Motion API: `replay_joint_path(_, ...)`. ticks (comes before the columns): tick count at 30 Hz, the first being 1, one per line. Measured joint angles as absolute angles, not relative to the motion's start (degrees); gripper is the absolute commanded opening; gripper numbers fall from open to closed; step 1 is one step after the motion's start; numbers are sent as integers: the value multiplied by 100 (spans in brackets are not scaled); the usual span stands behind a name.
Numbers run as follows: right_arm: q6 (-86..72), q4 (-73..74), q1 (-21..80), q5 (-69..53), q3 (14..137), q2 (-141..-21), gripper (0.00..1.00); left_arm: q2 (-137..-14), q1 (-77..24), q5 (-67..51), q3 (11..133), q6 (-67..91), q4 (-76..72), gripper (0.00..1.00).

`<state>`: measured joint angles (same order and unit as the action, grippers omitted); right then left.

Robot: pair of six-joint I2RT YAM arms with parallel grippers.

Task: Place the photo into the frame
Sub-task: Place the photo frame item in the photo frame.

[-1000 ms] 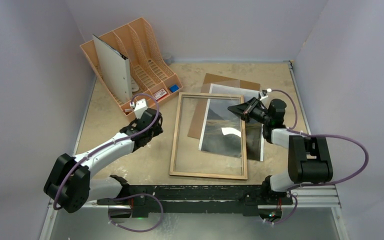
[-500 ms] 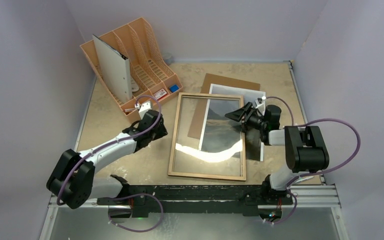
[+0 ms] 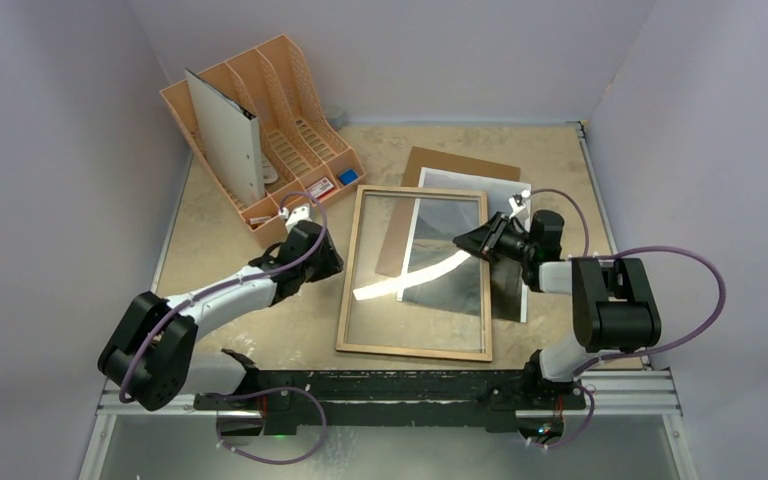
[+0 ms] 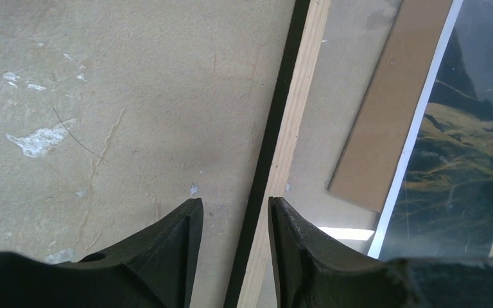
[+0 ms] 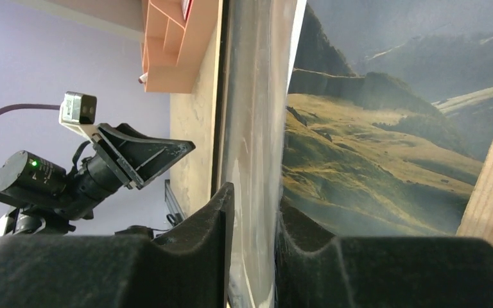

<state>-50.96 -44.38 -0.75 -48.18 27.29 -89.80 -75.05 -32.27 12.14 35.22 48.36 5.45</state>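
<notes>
The frame (image 3: 350, 272), light wood rim up with a glass pane, lies mid-table with the pane's right side tilted up. My right gripper (image 3: 472, 242) is nearly shut on the pane's right edge; in the right wrist view the pane edge (image 5: 255, 96) sits between the jaws (image 5: 251, 200). The photo (image 3: 508, 295) lies under the frame, partly sticking out on the right, and shows through the glass in the right wrist view (image 5: 372, 154). My left gripper (image 3: 328, 262) is open, and its jaws (image 4: 232, 208) are just left of the frame's left rim (image 4: 289, 128). The photo (image 4: 462, 154) shows at the right of the left wrist view.
The brown backing board (image 3: 455, 163) lies under the photo at the back and shows through the glass (image 4: 391, 128). A peach file organizer (image 3: 280, 110) holding a white board (image 3: 225, 135) stands at the back left. Walls close off three sides.
My left gripper has moved right to the frame's left rim. My right gripper has moved down and toward the front with the pane's right edge, and the glare on the glass has moved.
</notes>
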Motion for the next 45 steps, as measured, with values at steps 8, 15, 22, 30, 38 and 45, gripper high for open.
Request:
replay_joint_path(8, -5092, -4515, -75, -4890, 2727, -9288, 20, -7636, -3227, 989, 3507, 4783, 381, 44)
replay_joint_path(15, -5089, -4525, -75, -4851, 2729, -9566, 18, -7839, -3227, 714, 3500, 4670, 211, 48)
replay_joint_path(22, -5002, -4261, -75, -4703, 2829, -9749, 19, -8138, -3227, 475, 3514, 4447, 45, 50)
replay_joint_path(30, -4925, -4051, -14, -4574, 2947, -9817, 20, -8401, -3227, 301, 3603, 4272, -40, 45)
replay_joint_path(38, -4827, -3874, 64, -4547, 3000, -9817, 22, -8729, -3227, 351, 3889, 4222, 54, 27)
replay_joint_path(45, -4681, -3514, 78, -4431, 3116, -9817, 46, -8989, -3256, 473, 4254, 4219, 419, 20)
